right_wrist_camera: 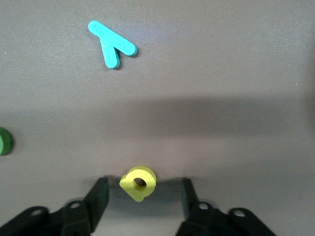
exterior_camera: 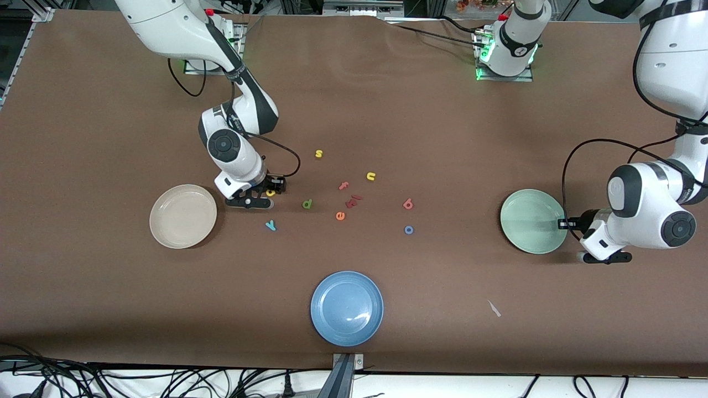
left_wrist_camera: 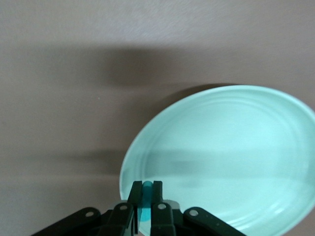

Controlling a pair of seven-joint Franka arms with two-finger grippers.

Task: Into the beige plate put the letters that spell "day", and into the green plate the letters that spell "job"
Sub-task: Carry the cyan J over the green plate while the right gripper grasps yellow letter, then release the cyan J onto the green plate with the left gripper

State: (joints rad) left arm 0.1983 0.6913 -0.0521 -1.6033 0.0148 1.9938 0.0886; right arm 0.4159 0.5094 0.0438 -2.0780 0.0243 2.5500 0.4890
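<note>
Letters are all off the plates: beige plate (exterior_camera: 182, 216) and green plate (exterior_camera: 532, 221) lie bare. Left gripper (left_wrist_camera: 145, 199), jaws clenched on the teal j (left_wrist_camera: 146, 192), hangs over green; right gripper (right_wrist_camera: 142, 194), jaws released, straddles the yellow a (right_wrist_camera: 138, 182) mid-counter.

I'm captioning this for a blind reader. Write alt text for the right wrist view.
The right hand straddles the yellow a lying on the brown table, one finger on each side with gaps to the letter. The teal y lies flat on the table further out, and the green d shows at the picture's edge.
</note>
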